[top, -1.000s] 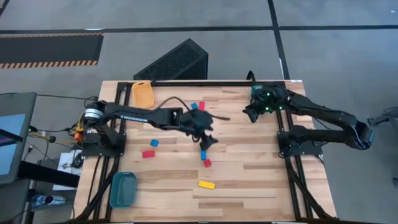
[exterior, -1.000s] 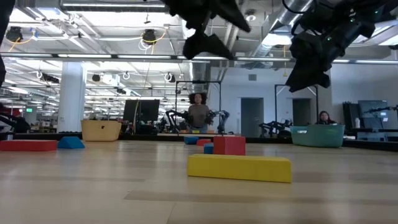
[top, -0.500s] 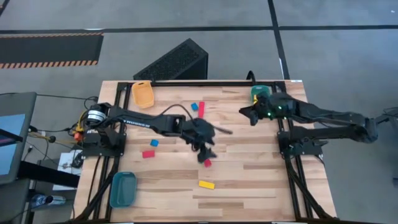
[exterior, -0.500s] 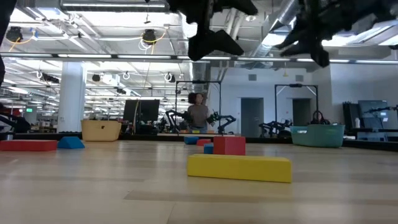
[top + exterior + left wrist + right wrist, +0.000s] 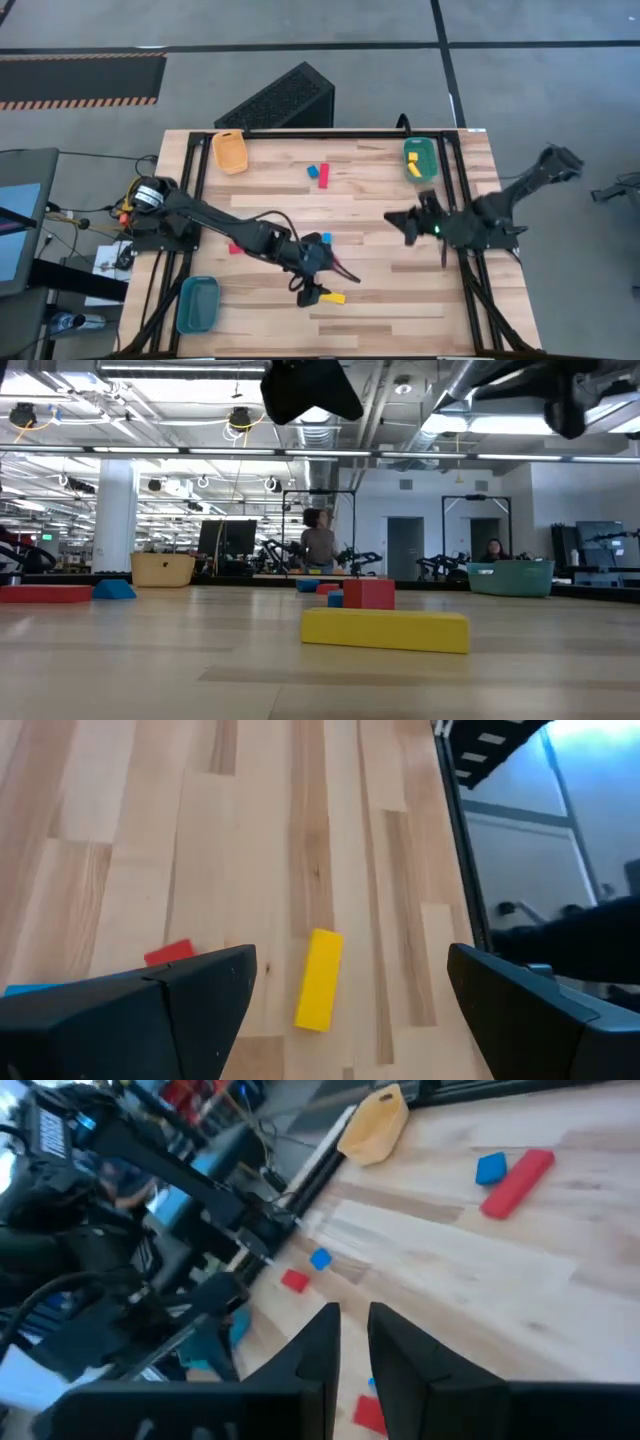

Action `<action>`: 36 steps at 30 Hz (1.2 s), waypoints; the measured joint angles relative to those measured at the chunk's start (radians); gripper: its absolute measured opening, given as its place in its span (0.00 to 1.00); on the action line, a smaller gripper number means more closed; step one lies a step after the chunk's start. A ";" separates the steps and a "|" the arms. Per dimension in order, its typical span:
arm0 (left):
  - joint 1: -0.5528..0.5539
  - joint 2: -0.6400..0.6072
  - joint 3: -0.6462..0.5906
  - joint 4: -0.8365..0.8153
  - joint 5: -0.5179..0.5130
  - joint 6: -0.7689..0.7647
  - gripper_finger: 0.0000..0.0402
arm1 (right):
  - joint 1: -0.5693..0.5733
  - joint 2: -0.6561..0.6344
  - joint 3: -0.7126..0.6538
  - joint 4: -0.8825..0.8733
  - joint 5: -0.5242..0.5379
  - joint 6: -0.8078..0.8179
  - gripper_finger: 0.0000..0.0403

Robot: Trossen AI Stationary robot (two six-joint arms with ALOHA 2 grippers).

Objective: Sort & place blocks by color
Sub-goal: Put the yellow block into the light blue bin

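My left gripper (image 5: 316, 293) (image 5: 352, 960) hangs open over the near middle of the table. A yellow bar (image 5: 332, 297) (image 5: 320, 978) lies flat on the wood below the gap between its fingers, untouched. A red cube (image 5: 170, 952) (image 5: 368, 593) and a blue block (image 5: 326, 240) lie close by. A blue cube (image 5: 312, 171) and a red bar (image 5: 323, 176) lie toward the far edge, and another red block (image 5: 238, 247) lies on the left. My right gripper (image 5: 397, 220) (image 5: 352, 1325) is shut and empty, right of centre.
A green bin (image 5: 420, 158) with two yellow blocks inside sits at the far right corner. An orange bin (image 5: 230, 150) is at the far left and a teal bin (image 5: 197, 303) at the near left. Bare wood lies right of the yellow bar.
My left gripper has travelled from the table's middle toward the near edge and now hangs over the yellow bar. My right gripper has left the green bin, swinging toward the near edge while the arm folds back to the right.
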 joint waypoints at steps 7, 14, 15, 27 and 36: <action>-0.070 0.012 0.000 0.031 -0.184 -0.020 0.79 | 0.275 0.247 0.028 0.230 0.359 0.120 0.17; -0.103 0.056 0.000 0.066 -0.188 0.000 0.79 | 0.297 0.464 0.246 0.243 0.394 0.009 0.14; -0.105 0.065 0.000 0.073 -0.194 0.000 0.79 | 0.292 0.477 0.273 0.215 0.381 0.005 0.14; -0.129 0.103 0.000 0.082 -0.230 -0.027 0.79 | 0.183 0.476 0.462 -0.106 0.120 0.001 0.09; -0.115 0.154 0.001 0.110 -0.267 -0.040 0.79 | 0.083 0.452 0.461 -0.165 -0.064 -0.002 0.06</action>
